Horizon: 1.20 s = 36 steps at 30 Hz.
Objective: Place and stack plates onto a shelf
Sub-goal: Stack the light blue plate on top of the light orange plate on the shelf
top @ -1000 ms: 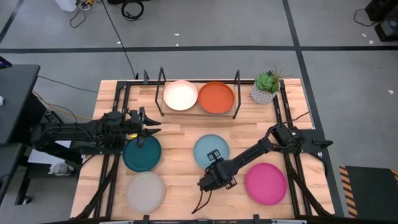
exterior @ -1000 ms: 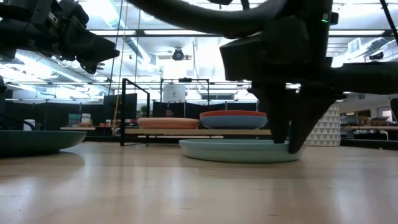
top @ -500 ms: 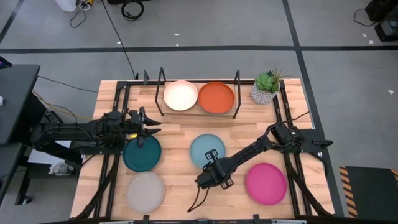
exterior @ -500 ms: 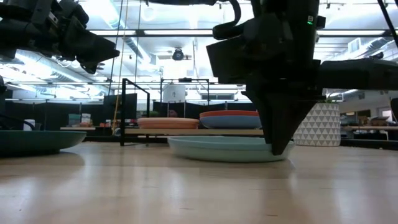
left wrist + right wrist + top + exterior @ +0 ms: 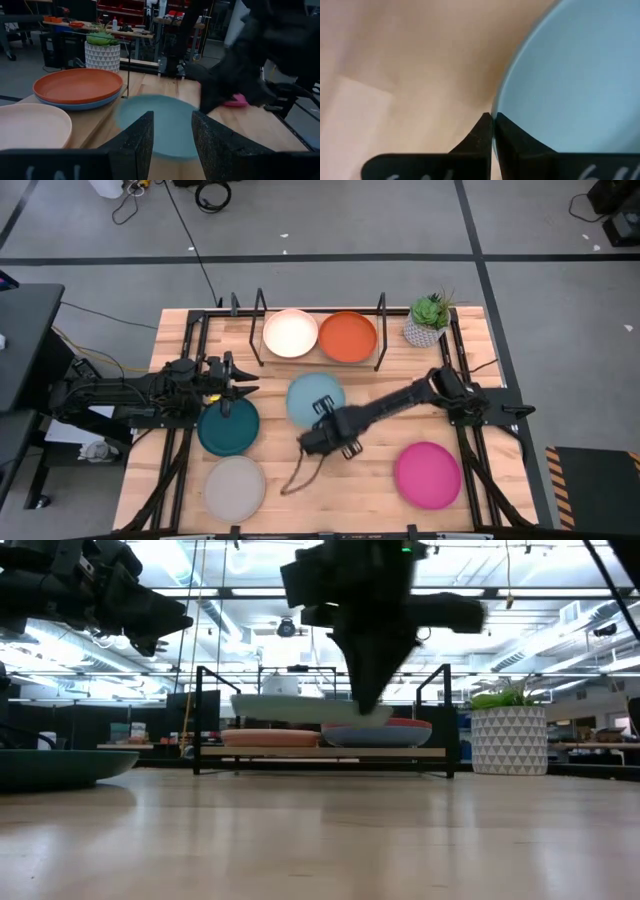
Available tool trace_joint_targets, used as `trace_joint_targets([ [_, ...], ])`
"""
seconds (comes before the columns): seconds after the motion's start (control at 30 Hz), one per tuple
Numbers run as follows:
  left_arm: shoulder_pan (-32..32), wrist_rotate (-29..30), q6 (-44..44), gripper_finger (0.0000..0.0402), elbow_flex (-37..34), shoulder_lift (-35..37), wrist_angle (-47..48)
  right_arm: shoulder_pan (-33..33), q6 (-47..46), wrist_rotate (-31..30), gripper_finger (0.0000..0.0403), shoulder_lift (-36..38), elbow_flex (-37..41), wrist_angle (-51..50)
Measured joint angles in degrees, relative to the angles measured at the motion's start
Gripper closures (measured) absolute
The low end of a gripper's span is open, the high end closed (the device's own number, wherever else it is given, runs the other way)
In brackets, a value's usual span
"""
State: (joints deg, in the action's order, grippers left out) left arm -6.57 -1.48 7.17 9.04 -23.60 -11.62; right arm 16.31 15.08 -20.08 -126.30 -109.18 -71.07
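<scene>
1. We see the right hand [image 5: 322,423] near the middle of the tabletop [image 5: 275,470], its two fingers pinched together on the rim of the pale blue plate [image 5: 313,398].
2. In the right wrist view the fingertips [image 5: 481,131] meet right at that plate's edge, with the pale blue surface spreading away beyond them.
3. The low view shows this plate [image 5: 300,708] held clear of the tabletop, roughly level, at about the height of the plates on the shelf [image 5: 320,751].
4. From above, the pale blue plate lies just in front of the shelf [image 5: 320,358], between the cream plate [image 5: 291,333] and the orange plate [image 5: 348,336] in line, but not over the board.
5. The orange plate [image 5: 77,84] rests on a blue plate [image 5: 80,105], and the cream plate sits alone on the shelf.
6. The left hand [image 5: 236,385] hangs above the far edge of the teal plate [image 5: 228,427], well to the left of the shelf; its fingers [image 5: 132,142] stand apart and hold nothing.
7. The grey plate [image 5: 235,488] lies on the tabletop near the front edge, in front of the teal one.
8. The magenta plate [image 5: 427,474] lies on the right side of the tabletop.
9. A potted plant [image 5: 428,319] stands just right of the shelf.
</scene>
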Motion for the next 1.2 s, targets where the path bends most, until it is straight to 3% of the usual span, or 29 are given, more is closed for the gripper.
trace_joint_targets([
  [0.3, 0.0, 0.0, 0.2, 0.0260, 0.0, 0.0, 0.5, -11.5, 9.1, 2.9, 0.0389, 0.0, -7.2, -0.4],
  [0.7, 0.0, 0.0, 1.6, 0.0260, 0.0, 0.0, 1.2, -23.7, 27.4, 8.1, 0.0389, 0.0, -8.1, 14.4],
  [0.9, 0.0, -0.1, 1.2, 0.0260, 0.0, 0.0, 1.2, -28.2, 29.6, 11.2, 0.0390, 0.0, -8.1, 17.2],
  [1.07, 0.0, -0.1, 1.2, 0.0260, 0.0, 0.0, 1.2, -30.7, 30.0, 17.2, 0.0390, 0.0, -8.1, 20.2],
  [1.2, 0.0, -0.1, 1.2, 0.0260, 0.0, 0.0, 1.2, -32.2, 29.6, 17.1, 0.0389, -0.1, -6.5, 21.7],
])
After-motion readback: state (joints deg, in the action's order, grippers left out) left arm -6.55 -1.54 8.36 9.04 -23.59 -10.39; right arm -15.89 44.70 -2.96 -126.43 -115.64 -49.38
